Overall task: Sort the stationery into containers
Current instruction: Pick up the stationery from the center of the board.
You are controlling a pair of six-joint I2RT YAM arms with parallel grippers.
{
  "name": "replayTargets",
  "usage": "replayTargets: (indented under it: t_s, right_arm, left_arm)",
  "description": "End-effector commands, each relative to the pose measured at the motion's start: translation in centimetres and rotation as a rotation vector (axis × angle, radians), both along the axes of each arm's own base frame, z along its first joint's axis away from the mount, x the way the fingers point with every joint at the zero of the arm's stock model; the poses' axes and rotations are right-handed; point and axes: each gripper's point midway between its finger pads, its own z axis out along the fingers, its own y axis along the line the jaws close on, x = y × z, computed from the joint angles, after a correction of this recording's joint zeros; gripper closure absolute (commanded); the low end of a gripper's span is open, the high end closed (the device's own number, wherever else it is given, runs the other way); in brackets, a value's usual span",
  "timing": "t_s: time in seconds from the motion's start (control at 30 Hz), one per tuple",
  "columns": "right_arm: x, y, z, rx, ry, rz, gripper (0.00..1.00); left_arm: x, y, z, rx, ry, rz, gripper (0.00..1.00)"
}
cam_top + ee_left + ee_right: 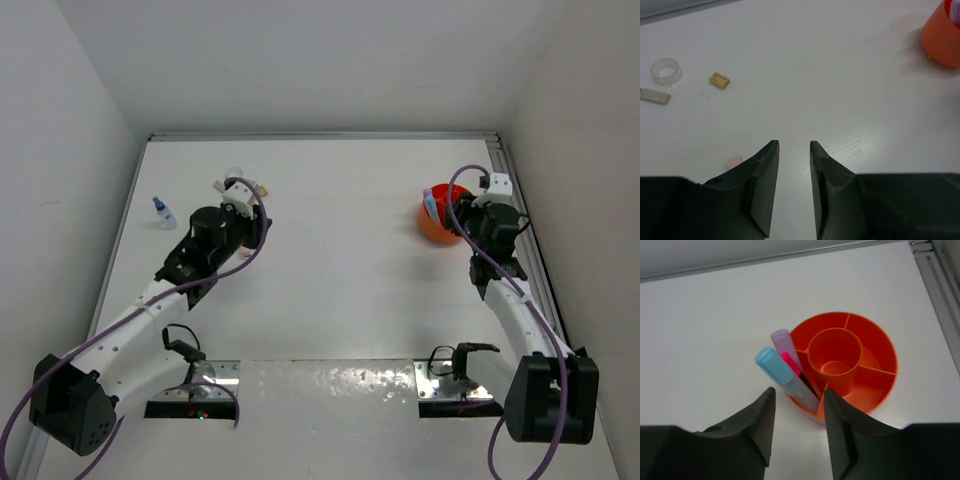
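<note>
While the right gripper (799,392) hung empty, jaws slightly parted, over the orange tub (888,347) at right, the tub's left side held a light-blue highlighter (775,365), a lilac-capped highlighter (782,342) and a pink-capped marker (790,362). The left gripper (793,145), likewise narrowly parted and empty, faced unsorted pieces at upper left: tape ring (667,70), beige block (719,80). A blue-capped bottle (162,211) also waited; perhaps half done.

**Right wrist: tub holds three items**

Orange tub (887,352) stands on the white table (705,330). A light-blue highlighter (774,366), lilac highlighter (784,342) and pink-capped marker (790,362) lean together in its left outer compartment. The right gripper (799,392) hovers on the near side, jaws apart.
</note>
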Motion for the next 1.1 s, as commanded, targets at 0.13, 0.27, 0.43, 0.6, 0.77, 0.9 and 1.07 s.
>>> replayTargets:
  t_s: [0.13,0.27,0.43,0.6,0.77,0.9,1.07]
  right_arm:
    - [0.6,5.6,4.7,0.002,-0.047,0.155,0.44]
    - [0.4,9.0,4.9,-0.007,0.011,0.271,0.39]
    - [0.1,12.5,4.3,-0.027,0.045,0.378,0.38]
    - [0.5,15.6,4.8,-0.054,0.027,0.488,0.37]
    - [2.2,17.4,6.5,-0.084,-0.043,0.540,0.34]
    - [4.2,19.3,6.4,-0.079,-0.049,0.581,0.34]
    - [6.1,22.2,8.5,-0.088,-0.075,0.664,0.34]
  left_arm:
    - [-0.3,4.7,-5.5,0.109,0.246,0.175,0.54]
    - [-0.3,7.1,-8.1,0.143,0.423,0.265,0.32]
    - [2.0,9.7,-6.4,0.058,0.425,0.424,0.36]
    - [1.0,19.2,-7.9,0.019,0.507,0.810,0.37]
    - [0.5,24.8,-10.8,0.011,0.531,0.887,0.07]
    - [5.0,26.2,-9.7,-0.012,0.371,0.817,0.00]
    - [8.8,27.0,-10.0,0.076,0.267,0.705,0.00]
